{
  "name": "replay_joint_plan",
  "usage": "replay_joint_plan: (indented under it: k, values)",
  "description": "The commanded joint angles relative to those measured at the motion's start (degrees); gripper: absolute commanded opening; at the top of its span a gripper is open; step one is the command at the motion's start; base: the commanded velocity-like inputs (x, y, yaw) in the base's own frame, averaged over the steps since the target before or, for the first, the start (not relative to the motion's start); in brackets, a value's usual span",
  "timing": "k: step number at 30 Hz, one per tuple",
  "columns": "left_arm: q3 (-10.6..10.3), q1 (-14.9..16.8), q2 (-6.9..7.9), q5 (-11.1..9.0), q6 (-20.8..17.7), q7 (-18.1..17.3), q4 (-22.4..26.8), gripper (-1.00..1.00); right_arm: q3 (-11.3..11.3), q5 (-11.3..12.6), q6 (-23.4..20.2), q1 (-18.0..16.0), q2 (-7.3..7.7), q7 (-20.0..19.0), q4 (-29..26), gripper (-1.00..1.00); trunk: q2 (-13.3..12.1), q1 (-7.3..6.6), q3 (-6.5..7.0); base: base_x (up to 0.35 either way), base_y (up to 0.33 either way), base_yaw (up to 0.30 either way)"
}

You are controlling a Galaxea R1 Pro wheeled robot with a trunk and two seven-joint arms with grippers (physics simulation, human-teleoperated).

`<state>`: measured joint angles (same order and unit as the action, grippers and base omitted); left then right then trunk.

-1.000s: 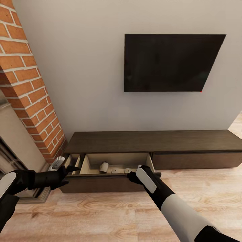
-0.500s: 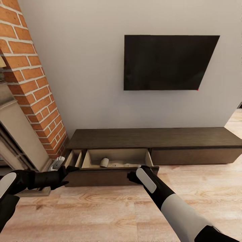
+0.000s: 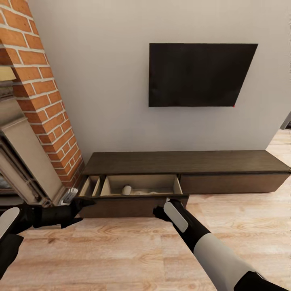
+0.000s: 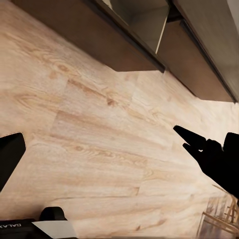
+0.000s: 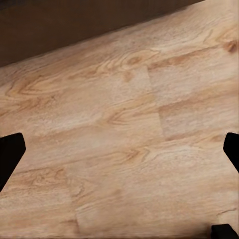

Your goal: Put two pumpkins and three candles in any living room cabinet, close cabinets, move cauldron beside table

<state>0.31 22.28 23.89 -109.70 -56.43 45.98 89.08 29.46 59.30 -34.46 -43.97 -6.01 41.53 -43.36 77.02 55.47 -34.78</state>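
The long dark-brown cabinet (image 3: 182, 162) runs along the wall with its pull-out compartment (image 3: 139, 186) drawn open. Inside it a beige candle (image 3: 126, 189) lies on its side, and more small pale pieces (image 3: 147, 192) beside it are too small to make out. My left gripper (image 3: 83, 203) hovers over the floor at the compartment's left front corner, open and empty (image 4: 119, 154). Open and empty too, my right gripper (image 3: 159, 211) hangs over the planks just before the dark front panel (image 5: 119, 149). Pumpkins, cauldron and table are out of view.
A brick fireplace (image 3: 40, 101) with a pale surround (image 3: 24, 161) stands at the left. A black TV (image 3: 198, 74) hangs on the wall above the cabinet. Light wood floor (image 3: 133, 250) spreads in front.
The whole view has pulled back and swung slightly, so the cabinet looks farther and more fireplace shows. Both arms keep their pose. The compartment stays open.
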Motion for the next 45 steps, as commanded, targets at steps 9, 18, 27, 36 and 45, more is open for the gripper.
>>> replay_joint_plan:
  k: [9, 18, 27, 36, 45]
  values:
    - [0.1, 0.0, 0.04, -0.5, -0.1, 0.6, 0.0, 1.0, 0.1, 0.4, -0.1, -0.1, 0.03, 0.4, -0.1, 1.0, 0.0, -0.03, -0.06, -0.136, 0.0, 0.0]
    - [-0.1, 0.0, -0.02, -0.4, 0.0, 0.8, -0.1, 1.0, 0.1, 0.4, -0.1, -0.1, 0.04, 0.4, -0.1, 1.0, 0.0, -0.03, -0.06, -0.082, 0.0, 0.0]
    - [0.0, 0.0, -0.01, -0.4, 0.0, 0.8, -0.1, 1.0, 0.2, 0.4, -0.1, -0.1, 0.04, 0.4, -0.1, 1.0, 0.0, -0.03, -0.06, -0.083, 0.0, 0.0]
    - [0.0, 0.0, 0.2, 0.3, -0.1, 0.7, -0.1, 1.0, 0.3, 0.3, 0.1, -0.1, -0.04, 0.4, -0.1, 1.0, 0.0, -0.03, -0.06, -0.027, 0.0, 0.0]
    - [0.2, 0.0, 0.16, 0.2, -0.1, 0.7, -0.1, 1.0, 0.1, 0.4, 0.2, -0.1, -0.22, 0.4, -0.1, 1.0, 0.0, -0.03, -0.06, -0.142, 0.0, 0.0]
